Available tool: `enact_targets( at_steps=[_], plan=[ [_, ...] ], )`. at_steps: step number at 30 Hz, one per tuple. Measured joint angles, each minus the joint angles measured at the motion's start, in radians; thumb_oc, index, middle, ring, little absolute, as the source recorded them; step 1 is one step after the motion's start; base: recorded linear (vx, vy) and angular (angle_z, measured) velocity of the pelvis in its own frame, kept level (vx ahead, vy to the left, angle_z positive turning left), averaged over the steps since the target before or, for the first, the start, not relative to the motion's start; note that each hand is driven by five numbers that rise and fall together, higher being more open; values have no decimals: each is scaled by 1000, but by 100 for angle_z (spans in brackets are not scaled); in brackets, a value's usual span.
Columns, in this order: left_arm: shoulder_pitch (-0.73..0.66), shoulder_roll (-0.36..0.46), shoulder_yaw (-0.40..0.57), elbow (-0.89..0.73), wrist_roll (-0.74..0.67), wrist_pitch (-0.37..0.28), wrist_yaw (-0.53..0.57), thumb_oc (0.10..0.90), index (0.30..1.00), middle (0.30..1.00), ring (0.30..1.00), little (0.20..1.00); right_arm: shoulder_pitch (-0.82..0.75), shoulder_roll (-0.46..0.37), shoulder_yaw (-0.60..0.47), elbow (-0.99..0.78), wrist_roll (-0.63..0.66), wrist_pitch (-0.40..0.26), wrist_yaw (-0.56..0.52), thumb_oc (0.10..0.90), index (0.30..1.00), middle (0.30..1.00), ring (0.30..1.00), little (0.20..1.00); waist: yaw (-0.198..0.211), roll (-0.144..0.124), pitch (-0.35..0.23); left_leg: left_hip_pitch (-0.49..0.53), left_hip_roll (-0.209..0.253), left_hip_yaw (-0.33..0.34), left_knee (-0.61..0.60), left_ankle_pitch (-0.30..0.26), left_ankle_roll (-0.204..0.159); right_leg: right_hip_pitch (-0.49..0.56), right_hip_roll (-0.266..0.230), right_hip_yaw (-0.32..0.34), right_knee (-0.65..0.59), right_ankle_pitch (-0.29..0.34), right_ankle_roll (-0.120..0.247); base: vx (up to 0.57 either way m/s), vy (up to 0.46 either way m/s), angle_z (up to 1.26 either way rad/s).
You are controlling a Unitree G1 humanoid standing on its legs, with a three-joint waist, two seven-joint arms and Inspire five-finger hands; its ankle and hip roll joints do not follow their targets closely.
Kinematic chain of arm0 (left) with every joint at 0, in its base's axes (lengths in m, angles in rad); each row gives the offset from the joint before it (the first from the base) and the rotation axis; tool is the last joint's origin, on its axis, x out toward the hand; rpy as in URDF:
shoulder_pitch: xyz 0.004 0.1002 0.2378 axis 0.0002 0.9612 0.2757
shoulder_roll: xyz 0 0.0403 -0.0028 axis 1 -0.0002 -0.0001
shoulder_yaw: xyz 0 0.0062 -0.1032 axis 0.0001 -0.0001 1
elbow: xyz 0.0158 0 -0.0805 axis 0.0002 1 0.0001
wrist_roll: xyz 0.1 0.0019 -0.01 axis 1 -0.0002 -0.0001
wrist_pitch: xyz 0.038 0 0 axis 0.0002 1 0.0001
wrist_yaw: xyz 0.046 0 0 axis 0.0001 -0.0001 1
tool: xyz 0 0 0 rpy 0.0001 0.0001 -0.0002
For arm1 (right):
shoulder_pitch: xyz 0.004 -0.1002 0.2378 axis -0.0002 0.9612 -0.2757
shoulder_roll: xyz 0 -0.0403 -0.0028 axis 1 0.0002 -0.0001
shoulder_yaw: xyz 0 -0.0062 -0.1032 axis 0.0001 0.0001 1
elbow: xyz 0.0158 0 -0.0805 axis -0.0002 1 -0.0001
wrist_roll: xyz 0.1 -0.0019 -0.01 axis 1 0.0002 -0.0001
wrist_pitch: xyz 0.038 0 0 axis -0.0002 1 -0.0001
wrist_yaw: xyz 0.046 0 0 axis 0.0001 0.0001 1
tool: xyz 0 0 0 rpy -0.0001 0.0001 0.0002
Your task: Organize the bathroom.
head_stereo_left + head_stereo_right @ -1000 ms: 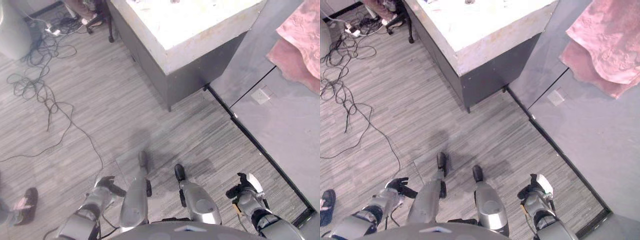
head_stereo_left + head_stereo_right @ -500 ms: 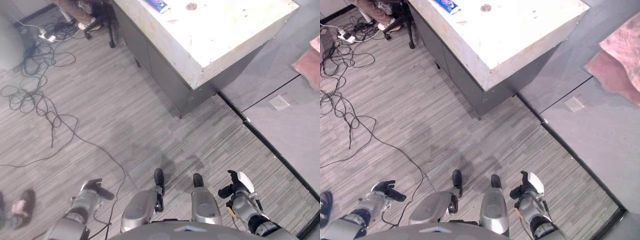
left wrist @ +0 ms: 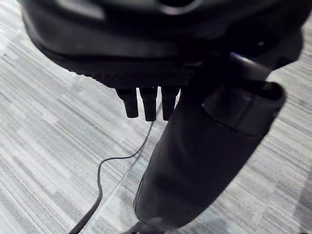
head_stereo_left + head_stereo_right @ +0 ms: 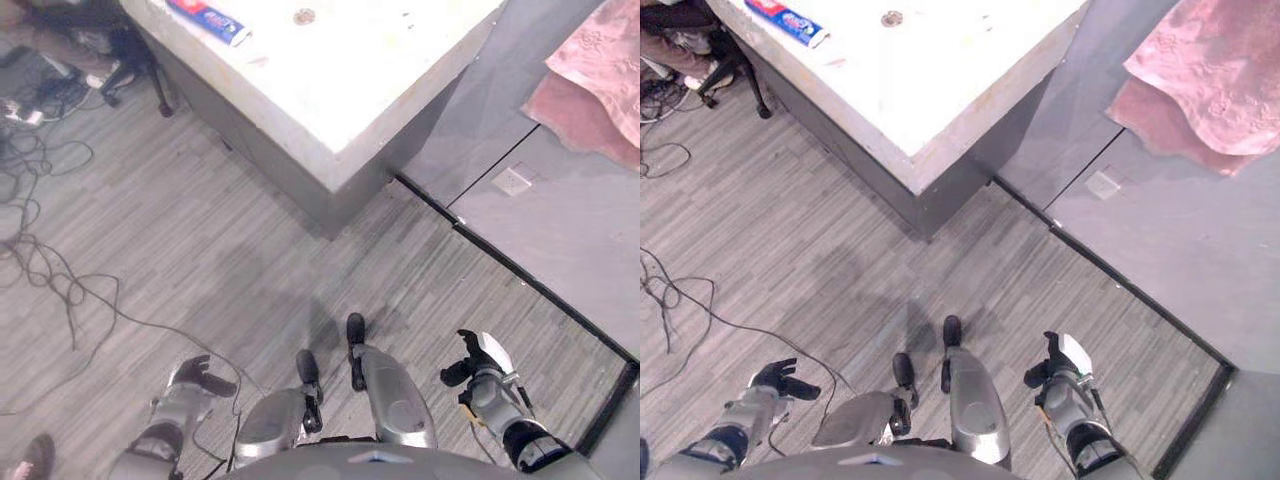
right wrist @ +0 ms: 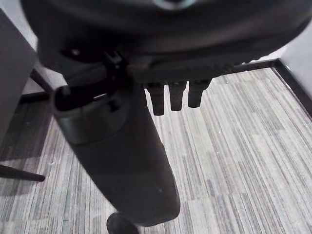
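A: From the left eye, what do you see?
B: A pale counter (image 4: 330, 90) stands far ahead on the wood-look floor (image 4: 200, 260), with a toothpaste tube (image 4: 210, 20) lying flat near its left edge and a small round drain (image 4: 303, 16) beside it. A pink towel (image 4: 600, 75) hangs on the grey wall at the right.
A: And the right eye?
B: The left robot hand (image 4: 775, 382) hangs low at the left and the right robot hand (image 4: 1060, 372) low at the right, both well apart from the counter.
A: Left wrist?
B: Its fingers (image 3: 146, 102) hang relaxed over the floor, grasping nothing.
A: Right wrist?
B: The same: fingers (image 5: 175, 95) loose and empty above the floor.
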Motion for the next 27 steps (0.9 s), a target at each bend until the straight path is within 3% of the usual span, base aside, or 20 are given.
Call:
enact_targets(
  at_steps=[2, 4, 6, 8, 9, 10, 11, 12, 13, 15, 16, 17, 20, 23, 27],
  plan=[
    [-9, -21, 3, 5, 0, -2, 2, 800, 900, 900, 900, 900, 4, -31, 1, -24, 0, -2, -3, 800, 900, 900, 900, 900, -2, 14, -11, 7, 12, -35, 60, -16, -29, 57, -2, -11, -31, -2, -16, -10, -9, 3],
    [-10, -40, 0, 15, -1, -21, 4, 800, 900, 900, 900, 900, 1, -52, 0, -23, 0, -7, -7, 800, 900, 900, 900, 900, -6, 39, -31, 11, 22, -62, 77, -24, -48, 69, 7, -13, -26, -28, -7, -56, 23, 13],
    [-28, -40, 2, 15, -7, -34, 16, 800, 900, 900, 900, 900, -24, -55, -1, -6, 0, -12, -7, 800, 900, 900, 900, 900, -3, 26, -24, -55, 1, -128, 193, -22, -55, 63, -15, 0, -26, -35, -13, -74, 119, 12],
    [-29, -40, 2, 15, -12, -35, 20, 800, 900, 900, 900, 900, -33, -55, 1, -1, 0, -10, -7, 800, 900, 900, 900, 900, 2, 21, -21, -72, -2, -140, 230, -29, -59, 62, -21, 2, -26, -32, -18, -58, 173, -6],
    [-38, -40, 1, 44, -44, -35, 47, 800, 900, 900, 900, 900, -40, -51, 8, 6, 2, -9, -8, 800, 900, 900, 900, 900, -6, 24, -23, -95, 93, -117, 293, -61, -88, 68, -20, -21, -28, -19, -36, -59, 233, 12],
    [-42, -36, 1, 69, -46, -33, 54, 800, 900, 900, 900, 900, -40, -45, 9, 9, 3, -11, -8, 800, 900, 900, 900, 900, -19, 27, -25, -94, 162, -103, 282, -60, -109, 69, -19, -40, -25, -20, -37, -80, 278, 29],
    [-59, -34, -4, 85, -46, -31, 58, 800, 900, 900, 900, 900, -41, -42, 6, 16, 6, -10, -12, 800, 900, 900, 900, 900, -28, 29, -27, -82, 258, -85, 209, -43, -142, 57, -23, -58, -24, -19, -34, -151, 336, 55],
    [-75, -35, -22, 89, -46, -26, 57, 800, 900, 900, 900, 900, -46, -44, 4, 26, 8, -8, -18, 800, 900, 900, 900, 900, -41, 34, -24, -76, 318, -70, 133, -13, -190, 42, -30, -70, -12, -24, -24, -152, 262, 57],
    [-102, -38, -49, 88, -46, -21, 54, 800, 900, 900, 900, 900, -58, -49, 1, 38, 17, -3, -25, 800, 900, 900, 900, 900, -48, 39, -12, -64, 365, -55, 83, 9, -196, 23, -49, -71, 7, -29, -16, -175, 305, 48],
    [-123, -49, -92, 83, -48, -17, 52, 800, 900, 900, 900, 900, -90, -54, 6, 89, 43, -3, -33, 800, 900, 900, 900, 900, -48, 43, -7, -54, 329, -105, 36, 26, -184, -36, -98, -54, 58, -28, 31, -100, 212, 19],
    [-128, -55, -92, 80, -48, -18, 52, 800, 900, 900, 900, 900, -96, -60, 5, 97, 43, -3, -33, 800, 900, 900, 900, 900, -48, 54, -2, -50, 307, -96, 17, 30, -176, -55, -110, -47, 64, -18, 52, -48, 147, 3],
    [-151, -60, -80, 81, -44, -26, 55, 800, 900, 900, 900, 900, -104, -62, -7, 91, 42, -7, -38, 800, 900, 900, 900, 900, -48, 53, 34, -27, 269, -16, -35, 43, -193, -61, -144, -24, 59, 10, 94, -22, 139, 14],
    [-122, -48, -67, 65, -44, -37, 55, 800, 900, 900, 900, 900, -52, -34, -4, 73, 33, -22, -27, 800, 900, 900, 900, 900, -40, 27, 44, -13, 174, -34, -83, 72, -147, -11, -204, 36, -37, 32, 133, 3, 95, 39],
    [-44, 5, -23, 62, -45, -20, 60, 800, 900, 900, 900, 900, -19, 17, -4, 72, 33, -25, -21, 800, 900, 900, 900, 900, -23, 22, 44, 30, 150, -40, -126, 80, -136, 54, -217, 52, -106, 63, 166, 6, 77, 23],
    [41, 40, 11, 64, -39, -7, 71, 800, 900, 900, 900, 900, -30, 23, -17, 68, 35, -29, -24, 800, 900, 900, 900, 900, 9, 27, 42, 44, 162, -38, -133, 74, -145, 73, -200, 49, -130, 91, 182, 30, 129, 0]
  ],
)
